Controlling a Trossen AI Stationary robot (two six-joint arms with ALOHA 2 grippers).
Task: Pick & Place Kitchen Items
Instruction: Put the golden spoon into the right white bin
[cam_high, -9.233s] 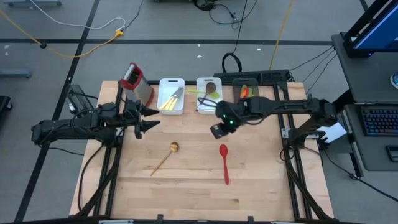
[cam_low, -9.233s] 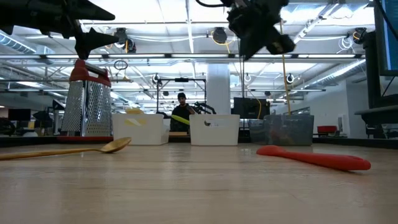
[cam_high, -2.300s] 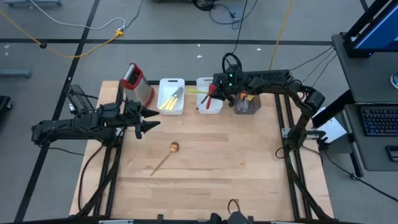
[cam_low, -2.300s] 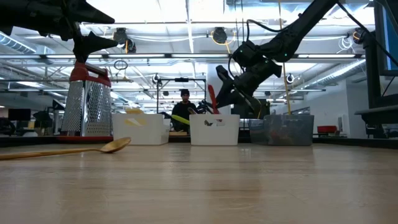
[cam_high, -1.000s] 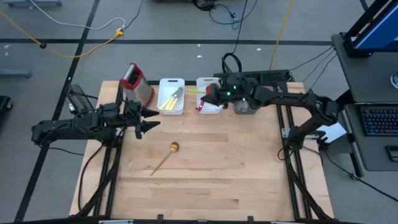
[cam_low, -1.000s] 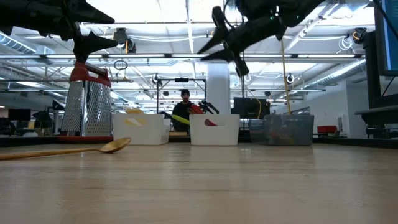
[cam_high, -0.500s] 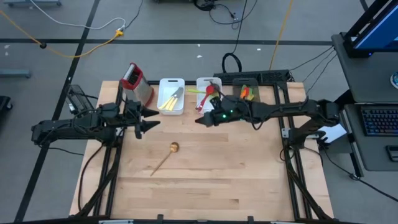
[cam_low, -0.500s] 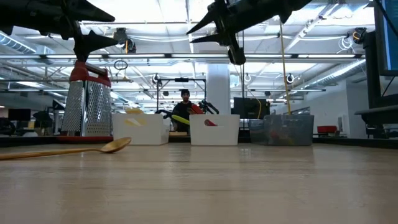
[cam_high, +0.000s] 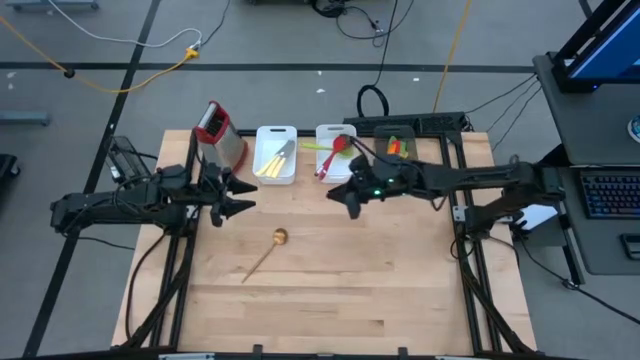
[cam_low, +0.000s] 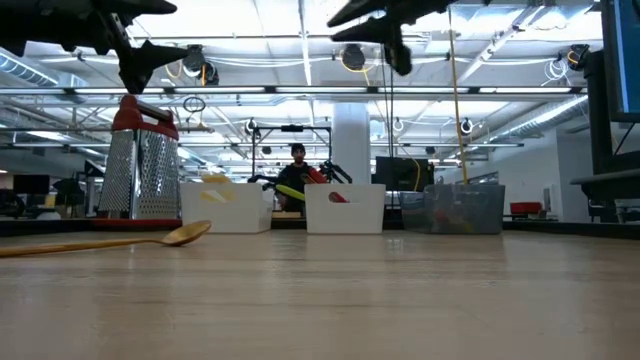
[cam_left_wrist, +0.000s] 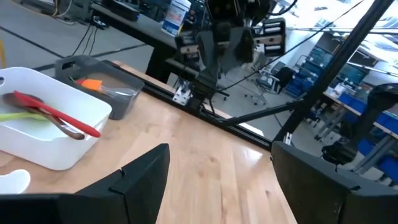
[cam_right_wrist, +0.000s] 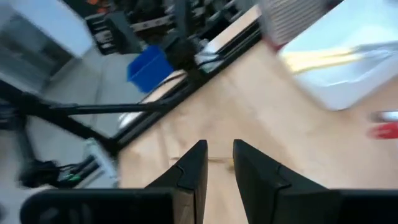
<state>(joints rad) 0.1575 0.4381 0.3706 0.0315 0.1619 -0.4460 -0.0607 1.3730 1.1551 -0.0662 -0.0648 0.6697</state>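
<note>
Right claw is hanging empty, fingers nearly together, above open counter. Left claw is waiting, spread wide. Gold-coloured spoon is lying mid-counter; red spoon is sitting in the white bin.

We see a table of pale wood planks, smooth with a soft sheen. On it lies a shiny gold-coloured spoon. At twelve o'clock stand two white plastic bins, faintly glossy, and a grey plastic bin. The grater at eleven o'clock is shiny perforated steel with a red plastic handle. A glossy red spoon looks plastic.
</note>
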